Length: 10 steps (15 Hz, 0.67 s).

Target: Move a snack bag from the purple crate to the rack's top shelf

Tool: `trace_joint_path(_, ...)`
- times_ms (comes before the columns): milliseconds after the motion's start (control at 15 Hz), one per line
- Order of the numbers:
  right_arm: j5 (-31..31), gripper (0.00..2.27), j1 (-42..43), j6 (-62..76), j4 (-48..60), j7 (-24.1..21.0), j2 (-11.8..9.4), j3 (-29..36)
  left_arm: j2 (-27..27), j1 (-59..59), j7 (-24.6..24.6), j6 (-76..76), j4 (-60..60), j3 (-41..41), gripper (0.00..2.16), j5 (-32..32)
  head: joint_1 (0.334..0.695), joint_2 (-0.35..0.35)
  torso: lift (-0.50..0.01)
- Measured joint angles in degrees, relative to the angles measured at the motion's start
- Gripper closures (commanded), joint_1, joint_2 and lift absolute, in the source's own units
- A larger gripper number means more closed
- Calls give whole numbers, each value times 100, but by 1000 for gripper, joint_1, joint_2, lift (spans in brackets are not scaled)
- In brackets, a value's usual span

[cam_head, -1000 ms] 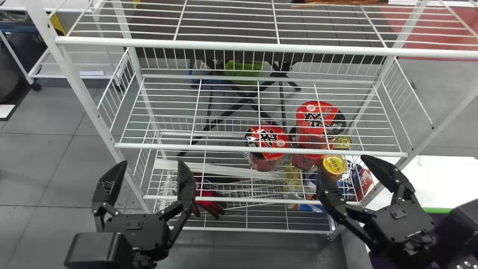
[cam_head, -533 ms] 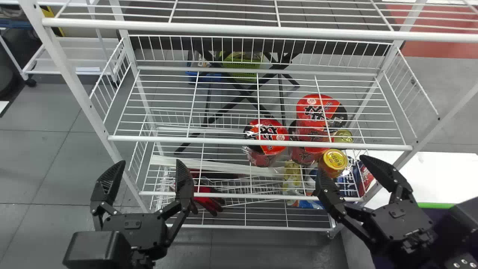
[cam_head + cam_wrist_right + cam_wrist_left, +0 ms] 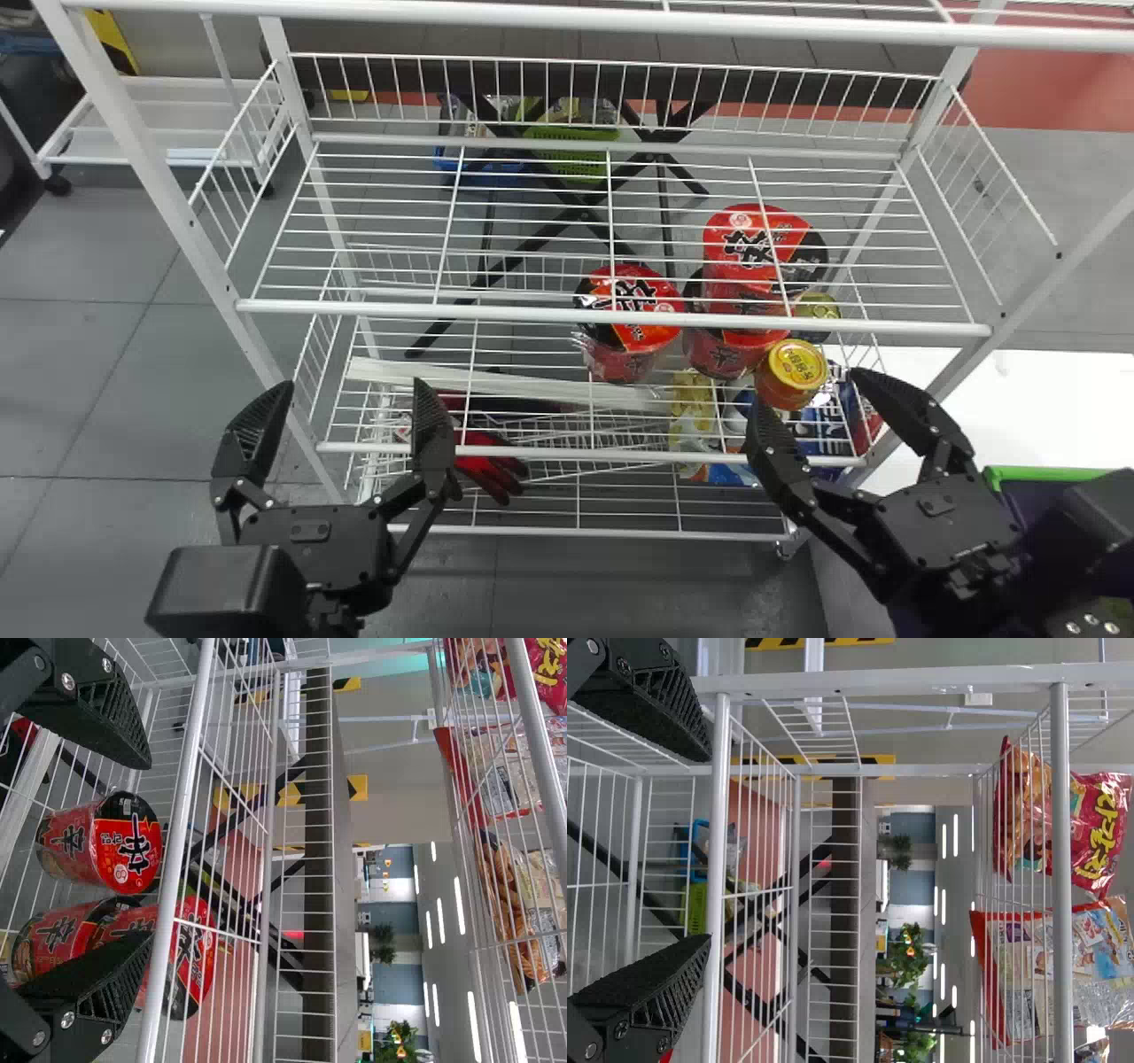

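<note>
My left gripper (image 3: 353, 386) stands open with nothing between its fingers, before the rack's lower left part; the left wrist view shows the same open gripper (image 3: 709, 846). My right gripper (image 3: 808, 390) is open and empty too, in front of the rack's right side, and this gripper (image 3: 151, 849) spans cup noodles beyond it. At the lower right, the purple crate (image 3: 1036, 473) shows its green rim, partly behind the right arm. Snack bags lie on the rack's high shelf (image 3: 1061, 859): a red one (image 3: 1099, 833) and others (image 3: 514, 921).
Red noodle cups (image 3: 629, 310) and a yellow-lidded jar (image 3: 796, 368) stand on a lower shelf behind wire bars. The middle shelf's front rail (image 3: 611, 316) crosses above both grippers. Red gloves (image 3: 492, 470) lie low in the rack. A white surface (image 3: 1063, 408) is at the right.
In the head view the rack has shifted upward, its topmost rail now near the upper edge, and more of the crate's green rim shows. Both grippers keep nearly the same place in view, still open.
</note>
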<state>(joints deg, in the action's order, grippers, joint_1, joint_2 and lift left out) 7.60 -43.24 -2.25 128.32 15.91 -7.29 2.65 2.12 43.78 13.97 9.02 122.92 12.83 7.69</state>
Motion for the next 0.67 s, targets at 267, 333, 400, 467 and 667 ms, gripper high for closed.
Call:
trace_joint_path(267,-3,151,0,-12,-4,-19,-9,-1,7,-1,9,11,12,6,90,9,695,-47,-419)
trace_joint_path(333,-4,151,0,-25,-4,-24,-9,-1,7,-1,10,12,12,11,90,11,695,-47,-423)
trace_joint_path(400,-4,151,0,-45,1,-26,-9,-1,8,0,20,11,13,16,90,13,695,-48,-427)
trace_joint_path(467,-4,151,0,-58,5,-26,-9,-2,8,1,28,10,17,23,90,17,695,-48,-431)
trace_joint_path(667,-4,151,0,-78,14,-26,-15,-6,10,-2,35,-1,16,59,90,41,695,-52,-443)
